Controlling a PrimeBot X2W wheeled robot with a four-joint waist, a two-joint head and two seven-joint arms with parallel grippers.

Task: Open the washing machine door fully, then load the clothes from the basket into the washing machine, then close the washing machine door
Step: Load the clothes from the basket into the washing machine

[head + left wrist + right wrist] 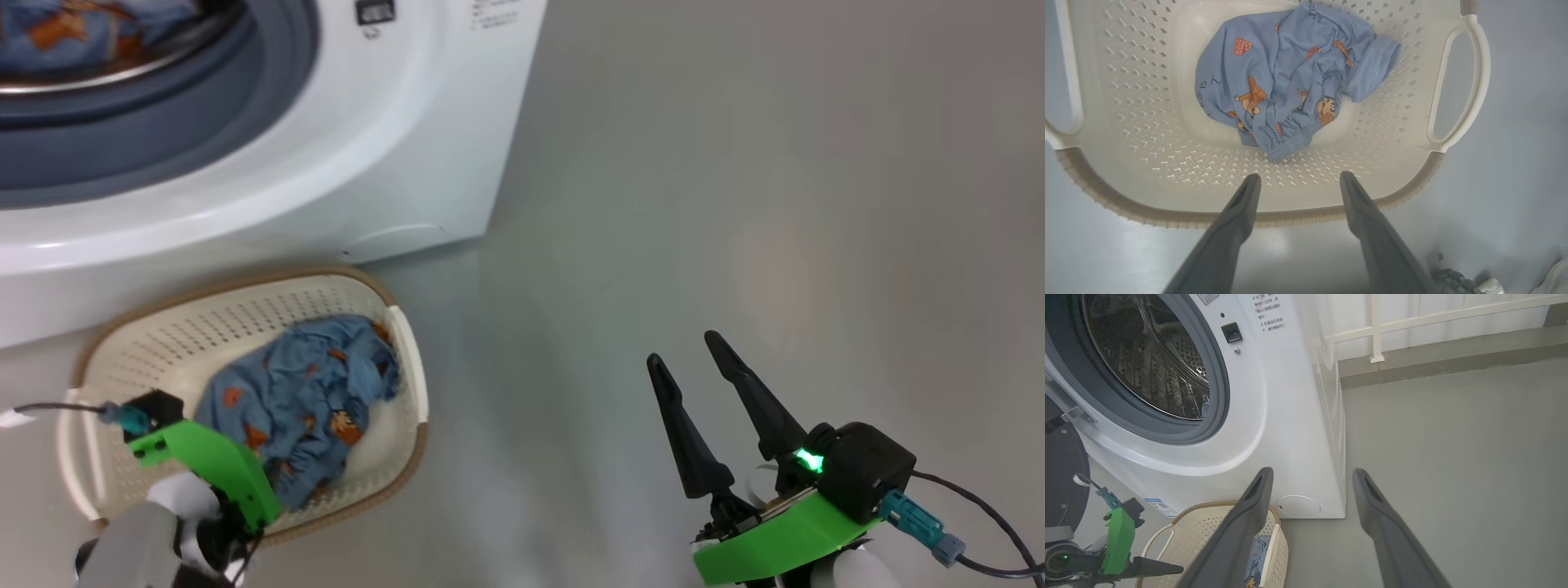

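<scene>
The basket (pixel 175 327) stands on the floor in front of the washing machine (pixel 392 147). A light-blue garment of the clothes (pixel 302 400) lies crumpled in it, and another (pixel 65 33) lies in the steel drum (pixel 1151 359). My left gripper (pixel 1300 175) hangs open over the basket's near rim (pixel 1167 220), just short of the clothes (pixel 1290 77), touching nothing. To the right, my right gripper (pixel 682 347) is open and empty above bare floor, pointing towards the machine's corner (pixel 1312 470). The washing machine door (pixel 1061 473) stands open at the left, dark grey inner side showing.
Grey floor (pixel 775 204) stretches to the right of the machine. A white railing (pixel 1376 330) on a low kerb runs behind it. A blue label sticker (pixel 1157 504) sits low on the machine's front. Cables trail from both wrists.
</scene>
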